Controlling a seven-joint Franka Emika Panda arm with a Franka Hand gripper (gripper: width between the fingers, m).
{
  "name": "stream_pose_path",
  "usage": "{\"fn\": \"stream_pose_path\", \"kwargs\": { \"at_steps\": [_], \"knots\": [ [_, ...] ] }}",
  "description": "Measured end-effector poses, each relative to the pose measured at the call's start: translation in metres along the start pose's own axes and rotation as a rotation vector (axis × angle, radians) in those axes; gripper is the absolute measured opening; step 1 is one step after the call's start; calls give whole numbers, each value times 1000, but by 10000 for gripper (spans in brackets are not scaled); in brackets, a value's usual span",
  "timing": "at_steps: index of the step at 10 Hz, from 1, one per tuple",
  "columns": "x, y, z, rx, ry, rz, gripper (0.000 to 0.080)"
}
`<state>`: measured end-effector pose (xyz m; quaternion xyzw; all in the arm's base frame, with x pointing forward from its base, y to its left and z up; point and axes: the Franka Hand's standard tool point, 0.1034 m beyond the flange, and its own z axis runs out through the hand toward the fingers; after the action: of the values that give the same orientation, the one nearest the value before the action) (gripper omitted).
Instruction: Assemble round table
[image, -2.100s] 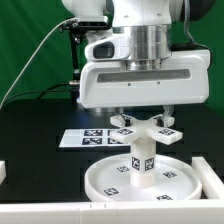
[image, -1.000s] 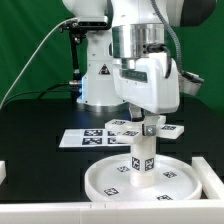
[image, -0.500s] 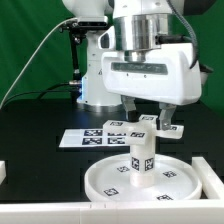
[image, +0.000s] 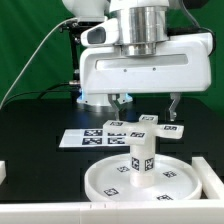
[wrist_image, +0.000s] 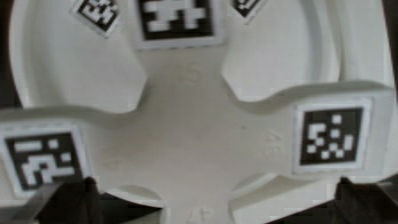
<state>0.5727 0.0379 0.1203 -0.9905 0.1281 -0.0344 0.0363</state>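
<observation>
A: Arm pose?

B: Wrist vertical above the work, its wide white housing square to the exterior view; the gripper (image: 146, 100) hangs over the cross piece (image: 150, 124); the jaws stand open, one dark finger (image: 119, 100) towards the exterior view's left, the other towards its right, both clear of the cross piece and holding nothing.

A: State of the table parts?

B: The disc (image: 105, 181) lies flat on the black tabletop (image: 35, 140), rim up, near the front edge; the cylinder (image: 140, 161) stands upright at the disc's centre, tags on its side; the cross piece sits on top of the cylinder, level, tagged arms spread to either side; whether it is fully seated I cannot tell.

A: Wrist view?

B: It looks straight down; the cross piece (wrist_image: 196, 120) fills the picture, with tags on its arms; the disc's floor (wrist_image: 54, 60) shows pale beyond it; the finger tips are dark blurs at the picture's edge.

A: Anything else on the tabletop?

B: The marker board (image: 85, 138) lies flat behind the disc, towards the exterior view's left; a white block sits at the left edge of that view, another at the right.
</observation>
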Motion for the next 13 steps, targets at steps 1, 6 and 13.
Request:
{"fn": "stream_pose_path", "kwargs": {
  "at_steps": [1,6,13],
  "knots": [
    [-1,0,1,0,-4,-117,649],
    [-1,2,3,-17,-7,-489,649],
    [-4,3,10,-59,-19,-671,649]
  ]
}}
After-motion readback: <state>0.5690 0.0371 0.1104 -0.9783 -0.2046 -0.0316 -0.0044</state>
